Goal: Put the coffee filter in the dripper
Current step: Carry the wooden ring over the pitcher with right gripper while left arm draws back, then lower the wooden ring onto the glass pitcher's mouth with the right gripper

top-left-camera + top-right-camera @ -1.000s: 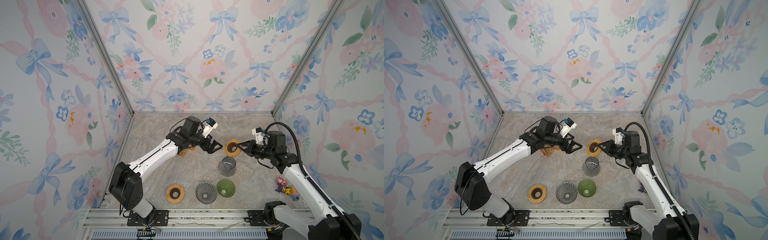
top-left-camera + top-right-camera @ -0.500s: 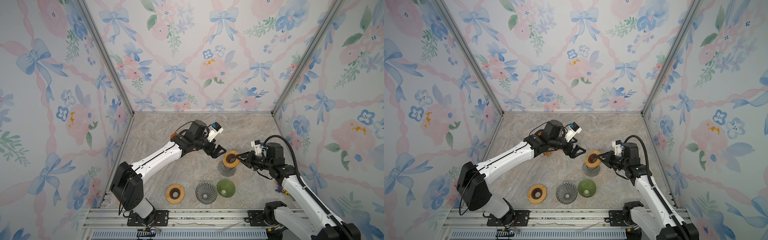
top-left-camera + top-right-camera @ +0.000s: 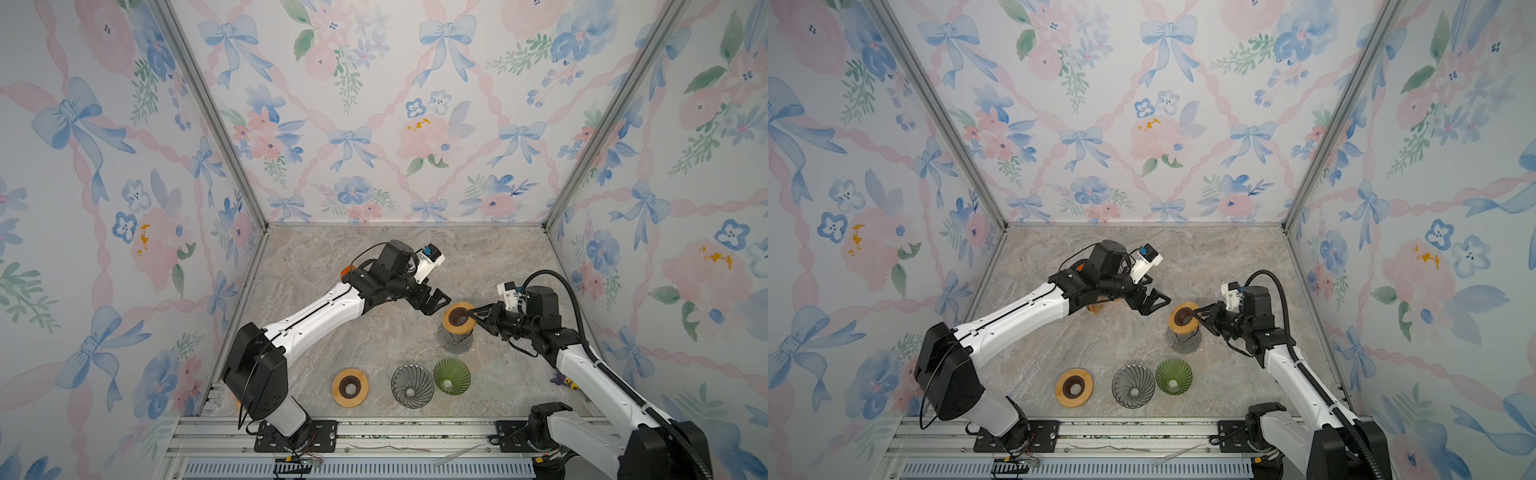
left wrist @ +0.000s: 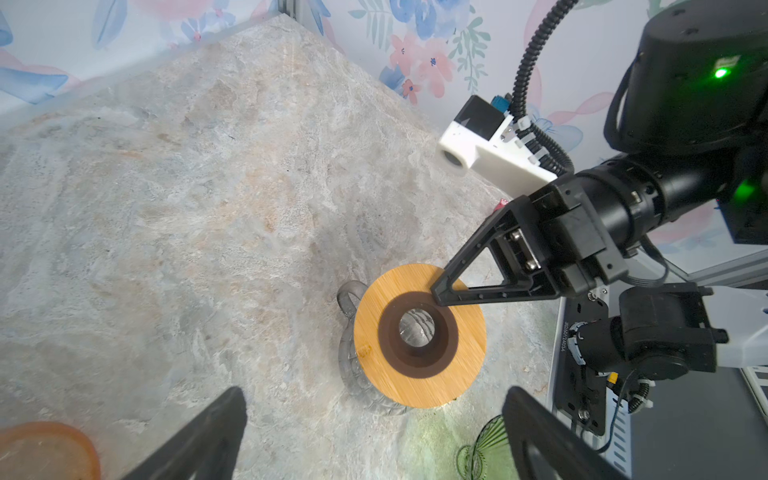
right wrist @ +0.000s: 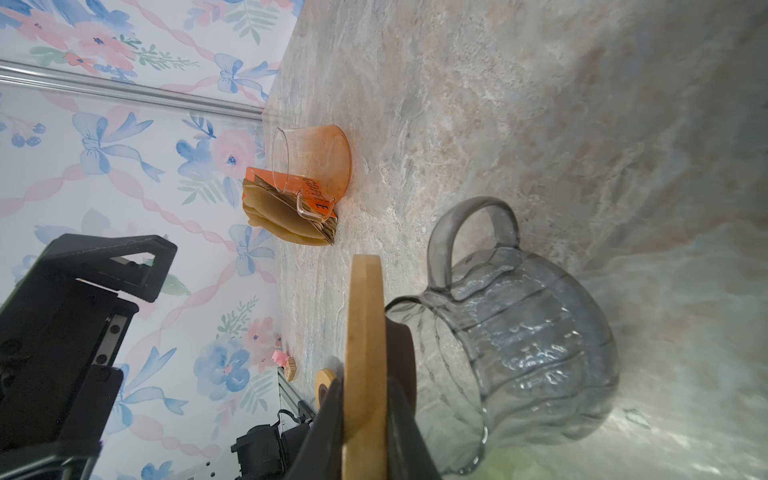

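Many thin brown coffee filters [image 5: 278, 218] lean in an orange pack [image 5: 254, 172], just beside an orange glass cup [image 5: 328, 162], at 9 o'clock from the wooden ring [image 4: 374, 332]. I think they are light, soft and easy to crush, so I would pinch one top edge.

My left claw [image 3: 1156, 305] is spread wide and empty, between the filters and the ring. My right claw [image 4: 436, 286] pinches the ring's rim over the glass jug [image 5: 519, 340].

The table [image 3: 374, 257] has open room at 12 o'clock. The grey dripper [image 3: 412, 385] and green dripper [image 3: 451, 376] sit at 6 o'clock.
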Tool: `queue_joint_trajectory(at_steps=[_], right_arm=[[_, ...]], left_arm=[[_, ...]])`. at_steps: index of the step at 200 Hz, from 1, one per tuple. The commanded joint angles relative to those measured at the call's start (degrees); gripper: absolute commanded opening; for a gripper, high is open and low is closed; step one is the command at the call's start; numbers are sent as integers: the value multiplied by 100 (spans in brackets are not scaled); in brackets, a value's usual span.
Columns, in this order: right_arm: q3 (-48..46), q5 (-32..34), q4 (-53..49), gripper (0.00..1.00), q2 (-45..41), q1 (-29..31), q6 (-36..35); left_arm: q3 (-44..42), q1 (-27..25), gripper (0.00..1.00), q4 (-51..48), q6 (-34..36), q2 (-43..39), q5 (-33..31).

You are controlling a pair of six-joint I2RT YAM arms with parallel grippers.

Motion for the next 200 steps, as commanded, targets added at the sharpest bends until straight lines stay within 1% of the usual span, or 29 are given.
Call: queue_joint_trajectory(at_steps=[1, 21, 40, 89, 128, 149, 171, 188, 200], right_arm=[[-105, -11, 142, 19, 31, 34, 9], [-99, 95, -77, 20, -10, 25, -81], [-114, 215, -239, 24, -138, 23, -162], [-86, 385, -637, 28, -243, -10, -384], [71, 752, -1214, 31, -300, -15, -661], [231, 1066, -1637, 32, -404, 2, -854], [504, 1658, -2303, 36, -499, 104, -1166], [620, 1852, -2569, 42, -478, 218, -1275], [607, 1810, -2538, 47, -439, 311, -1244]], left_arm=[[-49, 14, 98, -63, 40, 23, -45], [-36, 5, 98, -99, 40, 36, -55], [-34, 0, 98, -98, 31, 40, -58], [-32, -30, 98, -98, 31, 66, -65], [-23, -47, 98, -98, -1, 95, 7], [3, -56, 98, -99, -69, 151, 63], [8, -69, 98, -98, -101, 169, 90], [21, -68, 98, -99, -110, 179, 106], [20, -72, 98, -99, -118, 198, 119]])
